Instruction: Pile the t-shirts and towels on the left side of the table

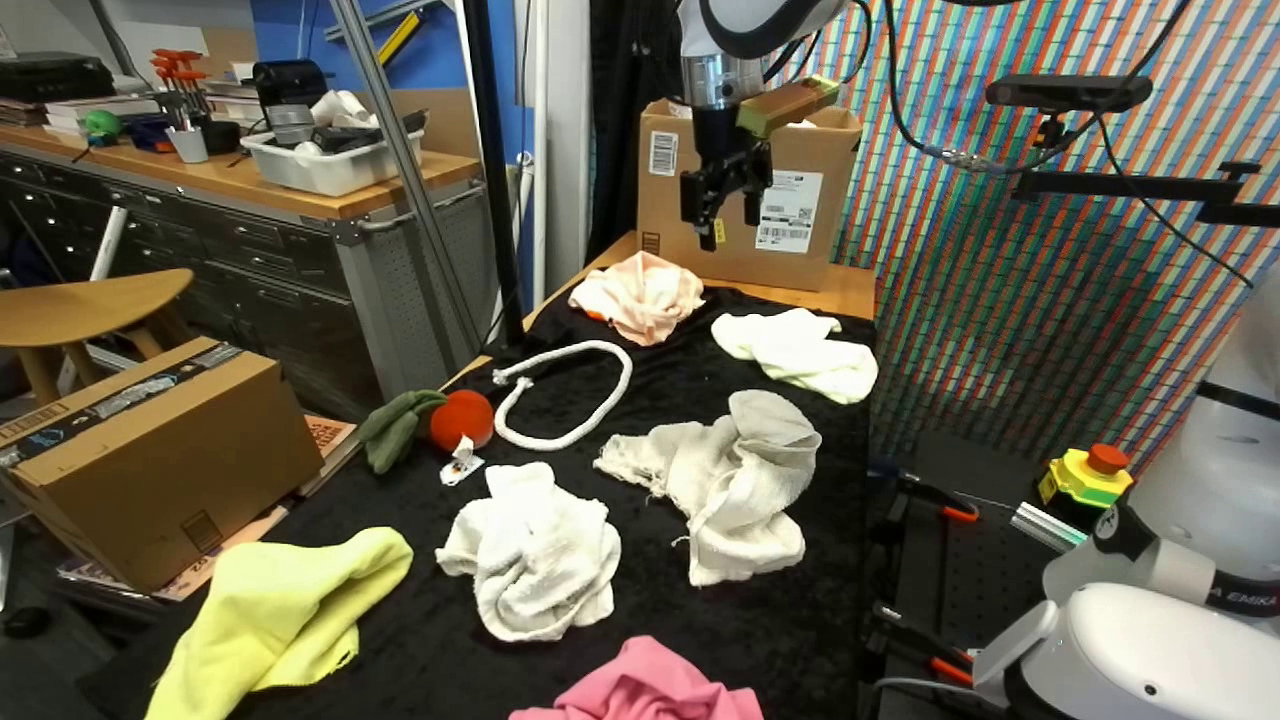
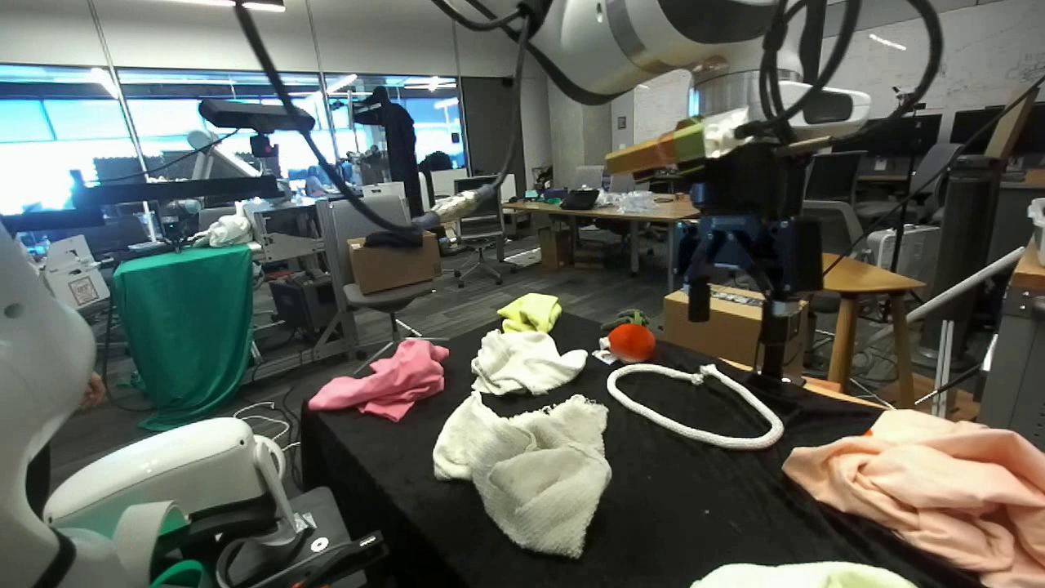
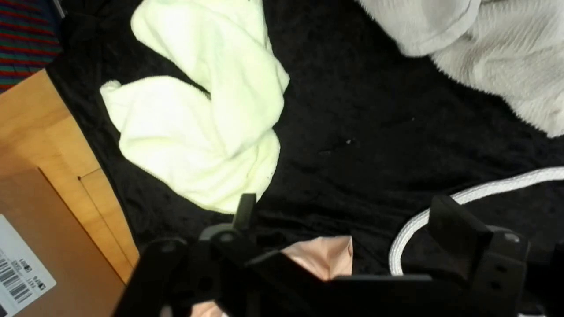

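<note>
The gripper [image 1: 730, 228] points downward, its 2 dark fingers [image 3: 458, 231] standing wide apart with a broad gap between them. Directly above it sits the wrist [image 1: 722, 80], ringed by a silver band, and above that the white arm [image 2: 600, 45] meets the top edge in both exterior views. The robot's white base [image 1: 1195, 490] stands lower than the gripper and well apart from it. In the wrist view, the fingers face each other.

Black-draped wooden table [image 1: 675, 375] with six crumpled cloths [image 1: 540, 560], white rope [image 1: 547, 443], red ball [image 1: 463, 418], green object [image 1: 395, 430], cardboard box [image 1: 745, 263].
</note>
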Controlling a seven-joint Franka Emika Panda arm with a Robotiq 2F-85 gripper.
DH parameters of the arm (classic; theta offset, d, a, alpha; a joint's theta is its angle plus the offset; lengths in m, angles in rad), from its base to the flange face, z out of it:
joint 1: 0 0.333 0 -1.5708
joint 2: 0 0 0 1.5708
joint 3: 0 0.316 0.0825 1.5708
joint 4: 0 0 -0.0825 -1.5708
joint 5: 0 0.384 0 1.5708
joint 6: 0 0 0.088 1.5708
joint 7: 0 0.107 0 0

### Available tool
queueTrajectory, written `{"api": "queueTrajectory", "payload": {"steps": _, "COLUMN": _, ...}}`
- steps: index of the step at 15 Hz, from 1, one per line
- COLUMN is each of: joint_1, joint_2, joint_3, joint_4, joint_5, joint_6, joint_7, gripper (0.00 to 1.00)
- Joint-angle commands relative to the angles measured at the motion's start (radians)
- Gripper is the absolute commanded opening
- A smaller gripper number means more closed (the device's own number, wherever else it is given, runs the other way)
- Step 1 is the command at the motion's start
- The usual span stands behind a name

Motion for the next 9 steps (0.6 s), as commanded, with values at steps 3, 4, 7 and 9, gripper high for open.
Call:
{"api": "queueTrajectory", "payload": {"steps": 3, "joint_1": -0.015, "joint_2": 0.265, "joint_3": -0.056, "joint_4": 0.314, "joint_5": 0.031, "joint_6": -0.008, "joint_7": -0.041, "gripper": 1.00}}
{"api": "queueTrajectory", "payload": {"steps": 4, "joint_1": -0.018, "joint_2": 0.306, "joint_3": -0.063, "joint_4": 0.363, "joint_5": 0.036, "joint_6": -0.017, "joint_7": -0.041, "gripper": 1.00}}
{"api": "queueTrajectory", "payload": {"steps": 7, "joint_1": -0.029, "joint_2": 0.420, "joint_3": -0.077, "joint_4": 0.524, "joint_5": 0.054, "joint_6": -0.066, "joint_7": -0.047, "gripper": 1.00}}
{"api": "queueTrajectory", "payload": {"steps": 9, "joint_1": -0.040, "joint_2": 0.481, "joint_3": -0.079, "joint_4": 0.624, "joint_5": 0.068, "joint_6": -0.104, "joint_7": -0.052, "gripper": 1.00}}
